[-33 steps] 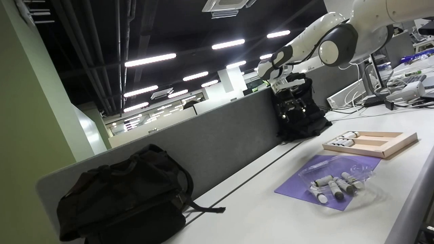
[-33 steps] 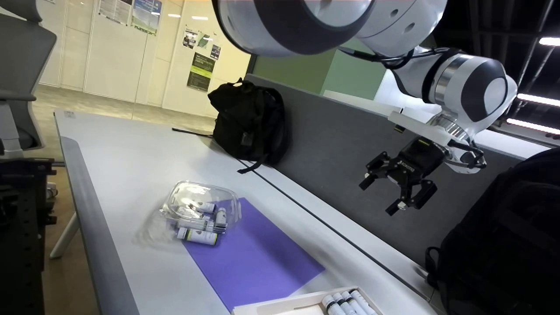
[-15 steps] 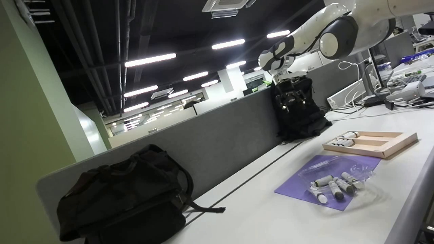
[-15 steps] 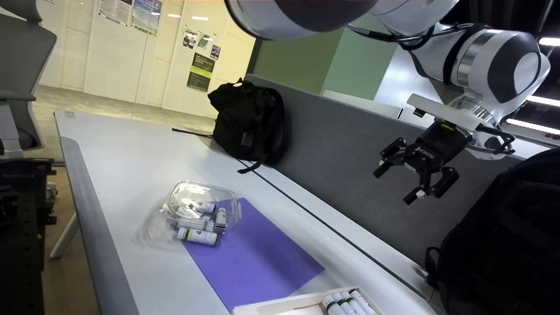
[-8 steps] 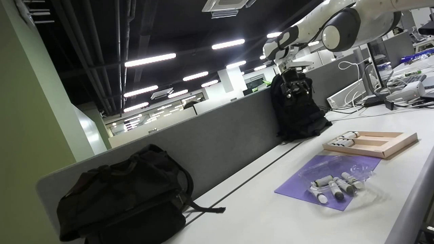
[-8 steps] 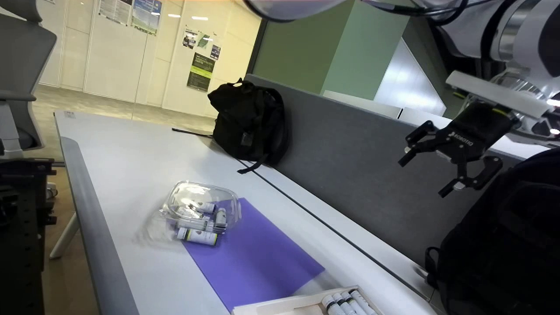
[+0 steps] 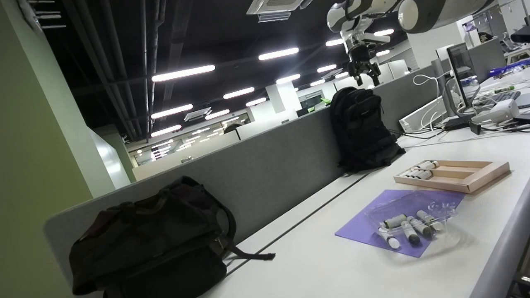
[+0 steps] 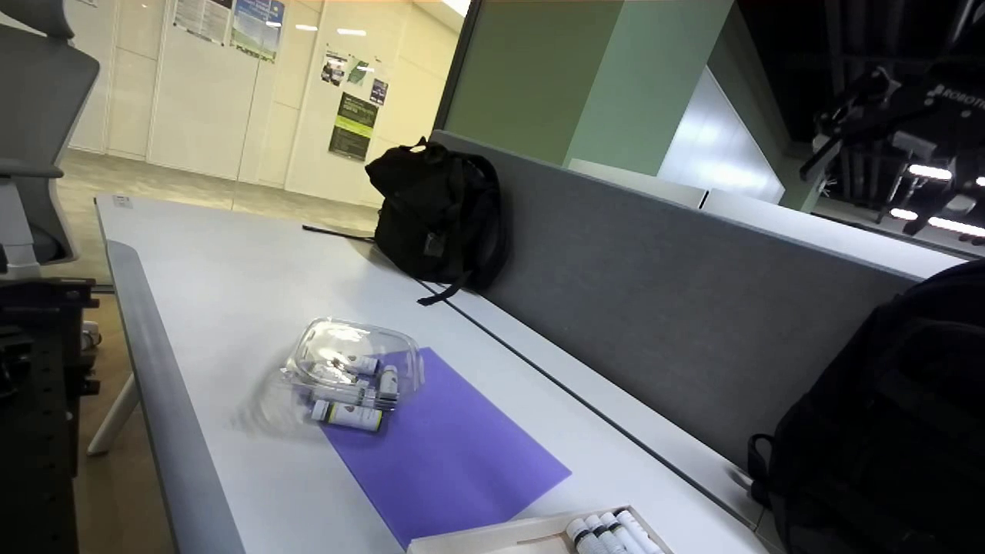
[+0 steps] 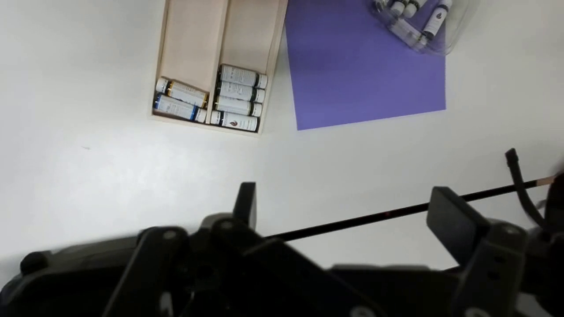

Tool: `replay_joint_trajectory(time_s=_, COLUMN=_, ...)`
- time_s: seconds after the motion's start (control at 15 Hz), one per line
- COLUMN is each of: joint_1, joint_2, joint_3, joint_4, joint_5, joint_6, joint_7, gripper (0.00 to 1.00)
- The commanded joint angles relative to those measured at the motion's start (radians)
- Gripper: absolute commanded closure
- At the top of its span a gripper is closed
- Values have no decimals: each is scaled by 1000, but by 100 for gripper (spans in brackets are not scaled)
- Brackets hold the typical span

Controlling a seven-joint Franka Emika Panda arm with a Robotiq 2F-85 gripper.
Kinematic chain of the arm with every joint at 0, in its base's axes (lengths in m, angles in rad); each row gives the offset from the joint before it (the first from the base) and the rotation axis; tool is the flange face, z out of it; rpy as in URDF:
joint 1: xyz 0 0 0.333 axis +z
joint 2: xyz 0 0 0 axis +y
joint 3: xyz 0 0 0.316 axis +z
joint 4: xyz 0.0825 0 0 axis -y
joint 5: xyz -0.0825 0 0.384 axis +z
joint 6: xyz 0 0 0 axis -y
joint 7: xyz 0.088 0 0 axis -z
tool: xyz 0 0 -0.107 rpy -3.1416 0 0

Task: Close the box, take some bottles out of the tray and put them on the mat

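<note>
The white arm holds its tool up high, well apart from everything on the desk; its black fingers stand spread wide, with bare desk and a dark seam showing between them in the wrist view. Down below, the pale wooden box lies unclosed, both long compartments in plain sight. Small bottles lie on their sides along one end of it, two in one compartment and four packed side by side in the other. Just beside the box, the purple mat is spread flat on the desk, and toward the end away from the box a clear plastic tray sits partly on the mat, partly past its edge. More bottles lie at the tray, pointing every which way (that plastic glints so much I can't tell whether every one of them is really inside). A black backpack slumps against the grey partition, and farther along it another backpack leans, well apart from the first. Past that one, a monitor stands over the desk, while in an exterior view an office chair shows at the left edge and posters hang on a pale wall.
</note>
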Motion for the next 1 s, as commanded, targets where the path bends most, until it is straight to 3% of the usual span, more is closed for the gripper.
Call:
replay_joint_trajectory(time_s=0.0, joint_1=-41, joint_2=-79, joint_3=53, joint_4=0, joint_5=64, joint_6=-56, joint_7=-47, gripper=0)
replay_joint_trajectory(time_s=0.33, joint_1=-102, joint_2=-93, joint_3=150, joint_4=-23, joint_5=217, joint_6=-203, joint_7=-92, gripper=0)
replay_joint_trajectory(time_s=0.6, joint_1=-79, joint_2=-45, joint_3=148, joint_4=22, joint_5=205, joint_6=-321, joint_7=-140, gripper=0)
replay_joint_trajectory(time_s=0.93, joint_1=-37, joint_2=-25, joint_3=118, joint_4=9, joint_5=163, joint_6=-189, joint_7=-153, gripper=0)
